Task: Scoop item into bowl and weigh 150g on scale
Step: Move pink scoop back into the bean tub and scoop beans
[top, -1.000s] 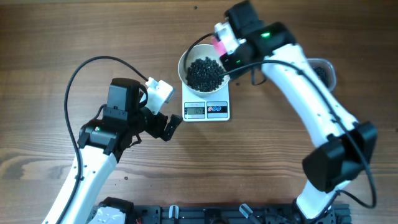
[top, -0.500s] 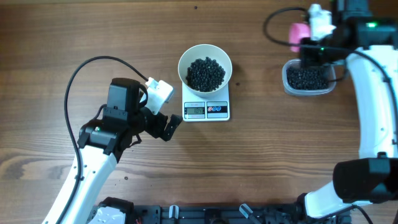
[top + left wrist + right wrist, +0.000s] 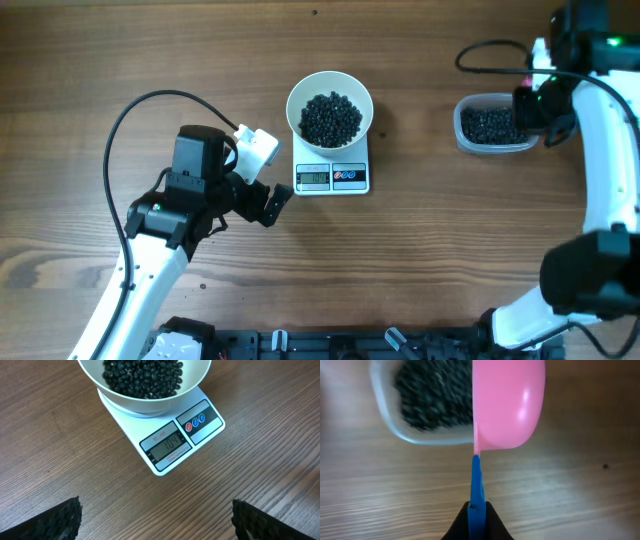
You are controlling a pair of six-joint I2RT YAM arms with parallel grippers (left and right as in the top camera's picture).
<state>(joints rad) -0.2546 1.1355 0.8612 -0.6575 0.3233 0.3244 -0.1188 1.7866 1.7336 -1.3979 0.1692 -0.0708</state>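
The white bowl [image 3: 300, 92] stands on the scale [image 3: 332, 177] and holds a heap of black beads, the item [image 3: 331, 118]. In the left wrist view the bowl [image 3: 150, 407] and the scale [image 3: 167, 445], its display lit, lie just ahead. My left gripper [image 3: 266, 205] [image 3: 157, 522] rests open left of the scale, with bare wood between its fingers. At the far right, my right gripper [image 3: 537, 100] [image 3: 476, 517] is shut on the blue handle [image 3: 476, 485] of a pink scoop [image 3: 507, 405]. The scoop hovers edge-on over the near rim of a clear tub [image 3: 382, 425].
The clear plastic tub [image 3: 466, 136] at the right holds more black beads [image 3: 432, 395]. A black cable [image 3: 125, 115] loops over the table behind the left arm. The right arm's white links run down the right edge.
My right arm has swung with the scoop from over the bowl to the tub at the far right. The left arm has not moved.
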